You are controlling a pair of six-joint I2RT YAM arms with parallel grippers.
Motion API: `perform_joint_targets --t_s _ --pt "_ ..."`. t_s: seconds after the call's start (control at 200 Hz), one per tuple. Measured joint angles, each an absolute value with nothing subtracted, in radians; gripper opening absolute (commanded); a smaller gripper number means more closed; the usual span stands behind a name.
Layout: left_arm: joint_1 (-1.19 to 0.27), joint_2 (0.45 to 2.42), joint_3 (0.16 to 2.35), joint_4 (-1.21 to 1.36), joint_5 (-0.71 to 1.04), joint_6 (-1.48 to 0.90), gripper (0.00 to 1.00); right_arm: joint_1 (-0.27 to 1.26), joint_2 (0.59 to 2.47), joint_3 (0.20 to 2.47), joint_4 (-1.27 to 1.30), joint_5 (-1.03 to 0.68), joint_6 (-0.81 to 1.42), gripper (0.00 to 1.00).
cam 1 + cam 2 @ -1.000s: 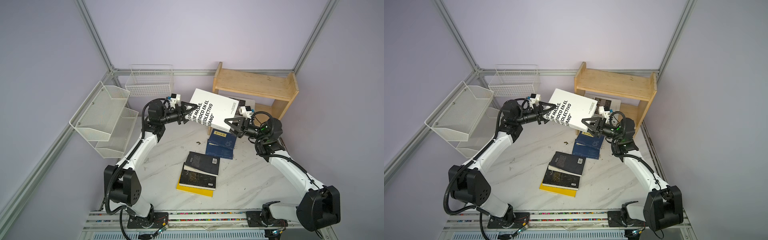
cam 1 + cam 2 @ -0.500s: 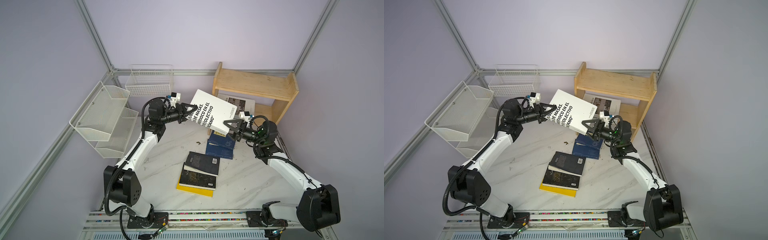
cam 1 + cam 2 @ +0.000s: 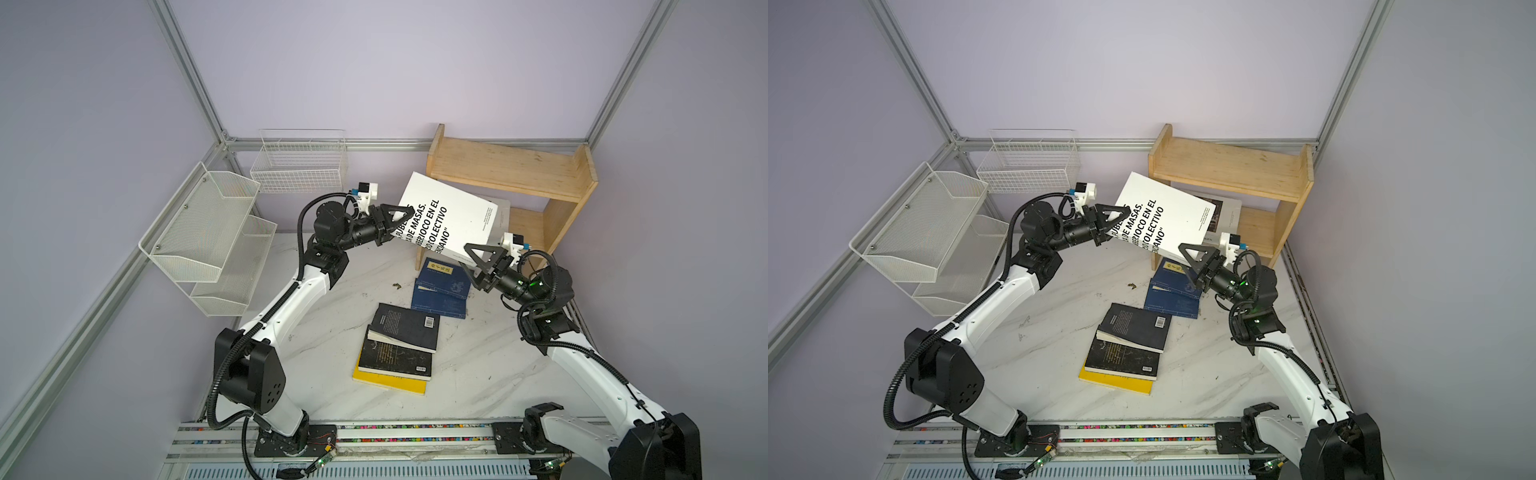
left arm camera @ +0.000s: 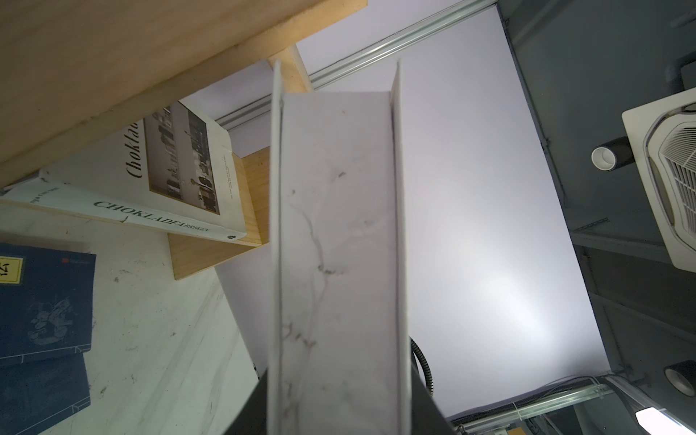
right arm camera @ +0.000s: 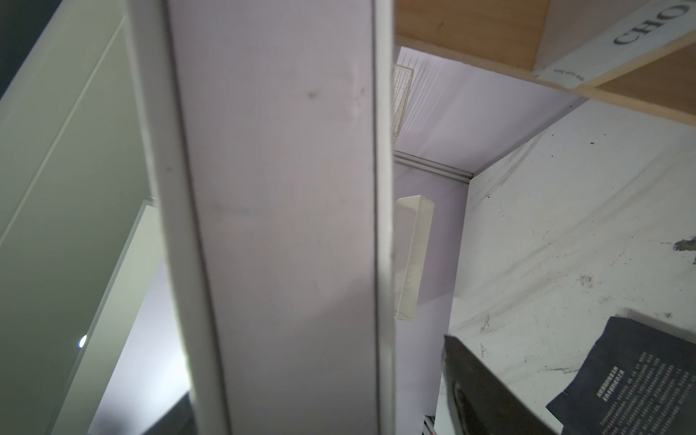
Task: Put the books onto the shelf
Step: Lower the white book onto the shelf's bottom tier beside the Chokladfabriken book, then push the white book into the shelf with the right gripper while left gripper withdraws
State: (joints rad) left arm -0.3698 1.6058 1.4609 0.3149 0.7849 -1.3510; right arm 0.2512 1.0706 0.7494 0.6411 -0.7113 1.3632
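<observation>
Lowest in both top views, on the white marble-patterned worktop, a yellow book lies flat under two matte black paperbacks stacked askew, each with a white barcode patch. Just above them lie two navy books, overlapping, and the upper one carries a yellow label whose characters are too small to read.

Above these, at frame centre, the white book is held off the worktop. Its cover faces up and is tilted, and its long axis runs from left down toward the right. The bold black lettering reads "DE MASAS.", "EN EL" and "COLECTIVO", its lines climbing toward the upper right. The left pincer is clamped on its left edge. The right pincer straddles its lower right corner with its jaws apart, and a gap shows beside the book in the right wrist view.

Farthest back, at upper right, stands the pale wooden shelf. On its lower tier lies a second white book whose spine reads "CHOKLADFABRIKEN".
</observation>
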Motion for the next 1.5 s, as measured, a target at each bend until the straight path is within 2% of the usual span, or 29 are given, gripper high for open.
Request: perform_joint_targets --t_s 0.095,0.25,0.53,0.6,0.665,0.705,0.785,0.89,1.23,1.5 --pt "-0.382 1.609 1.433 0.341 0.774 -1.369 0.37 0.251 1.052 0.733 0.651 -0.686 1.367 0.61" --pt "-0.402 1.609 1.359 0.37 0.759 -1.401 0.38 0.251 1.014 0.678 0.657 -0.646 1.368 0.55" --pt "-0.443 1.609 1.296 0.387 0.724 -1.426 0.48 0.251 0.893 0.584 0.598 -0.568 1.385 0.43" --pt "-0.453 1.609 1.296 0.39 0.719 -1.431 0.57 0.251 0.862 0.584 0.557 -0.555 1.382 0.42" --pt "-0.457 1.609 1.296 0.4 0.716 -1.43 0.75 0.251 0.84 0.584 0.528 -0.542 1.377 0.41" --pt "-0.459 1.609 1.296 0.4 0.714 -1.426 0.82 0.249 0.836 0.584 0.517 -0.536 1.374 0.41" --pt "-0.458 1.609 1.297 0.37 0.7 -1.399 0.91 0.24 0.85 0.591 0.496 -0.539 1.354 0.4" --pt "-0.445 1.608 1.297 0.284 0.664 -1.345 0.98 0.212 0.914 0.629 0.464 -0.555 1.328 0.4" --pt "-0.268 1.51 1.278 0.135 0.624 -1.253 1.0 0.007 1.083 0.798 0.428 -0.699 1.242 0.4" --pt "-0.253 1.511 1.279 0.07 0.641 -1.169 1.0 -0.05 1.246 0.943 0.401 -0.808 1.156 0.41"
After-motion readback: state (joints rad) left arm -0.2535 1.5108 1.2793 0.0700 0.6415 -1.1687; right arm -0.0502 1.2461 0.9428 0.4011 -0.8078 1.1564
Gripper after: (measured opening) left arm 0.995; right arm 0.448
